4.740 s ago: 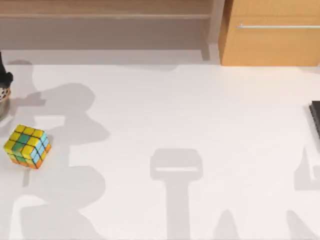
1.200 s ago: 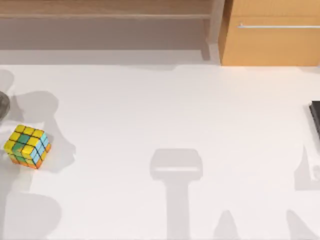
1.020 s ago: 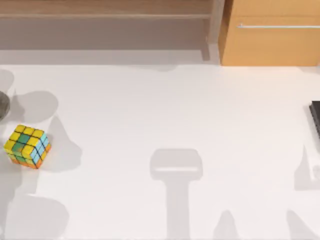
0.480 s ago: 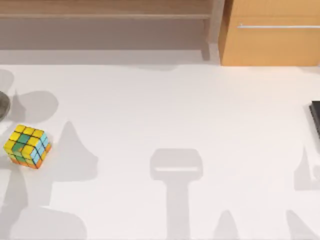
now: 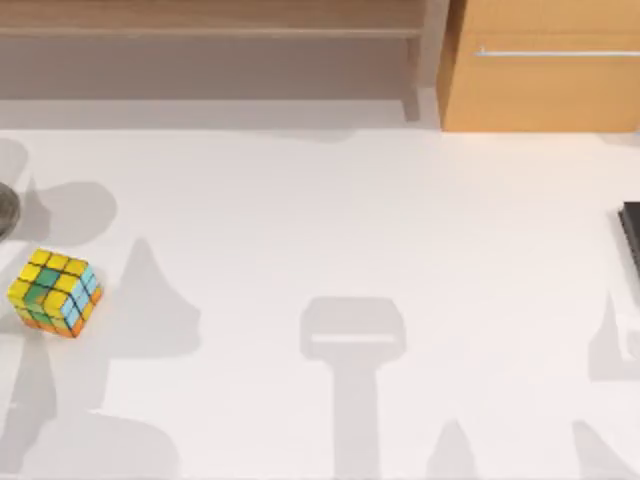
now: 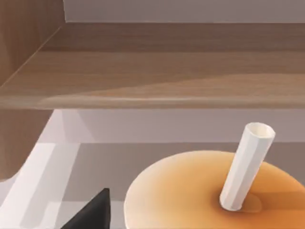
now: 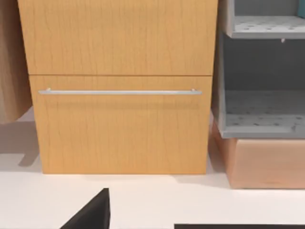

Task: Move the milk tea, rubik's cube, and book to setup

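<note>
Pretty much the whole white table (image 5: 380, 220) is open. Only blockers: the rubik's cube (image 5: 55, 292) and something round out at 9 o'clock, a black object at 3, and the wooden shelf (image 5: 210, 30) and drawer cabinet (image 5: 545, 85) walling off 12.

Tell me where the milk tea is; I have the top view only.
Observer: The left wrist view has the milk tea close beneath the camera, a white straw sticking out of its lid.
Operator: Give me its surroundings.
Observer: A wooden shelf stands just behind it.
Operator: Report the right wrist view.
Observer: A grey rack stands beside the wooden cabinet.
</note>
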Controlling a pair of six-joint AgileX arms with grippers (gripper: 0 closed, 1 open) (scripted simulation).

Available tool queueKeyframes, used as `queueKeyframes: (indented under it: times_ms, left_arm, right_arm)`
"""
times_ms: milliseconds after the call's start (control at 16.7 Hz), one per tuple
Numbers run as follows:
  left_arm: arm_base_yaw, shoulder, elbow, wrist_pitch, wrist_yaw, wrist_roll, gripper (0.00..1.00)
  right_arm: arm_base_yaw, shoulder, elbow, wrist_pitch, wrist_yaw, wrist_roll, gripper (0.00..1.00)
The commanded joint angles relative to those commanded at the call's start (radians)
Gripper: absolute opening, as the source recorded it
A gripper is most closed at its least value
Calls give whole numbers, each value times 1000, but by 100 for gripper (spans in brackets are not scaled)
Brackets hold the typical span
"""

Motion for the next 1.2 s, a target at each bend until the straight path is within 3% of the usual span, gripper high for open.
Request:
queueKeyframes:
  times_ms: [180,420,840,1200]
  left_arm:
    - [-31,5,118,-114,-24,5,100]
    - [-109,25,396,-393,-79,19,100]
    - [-301,82,810,-1091,-214,74,100]
    - [-435,140,944,-1720,-342,142,100]
  right_arm:
    - [0,0,0,0,0,0,100]
    - [0,0,0,0,0,0,100]
    - [0,0,0,0,0,0,100]
    - [0,0,0,0,0,0,100]
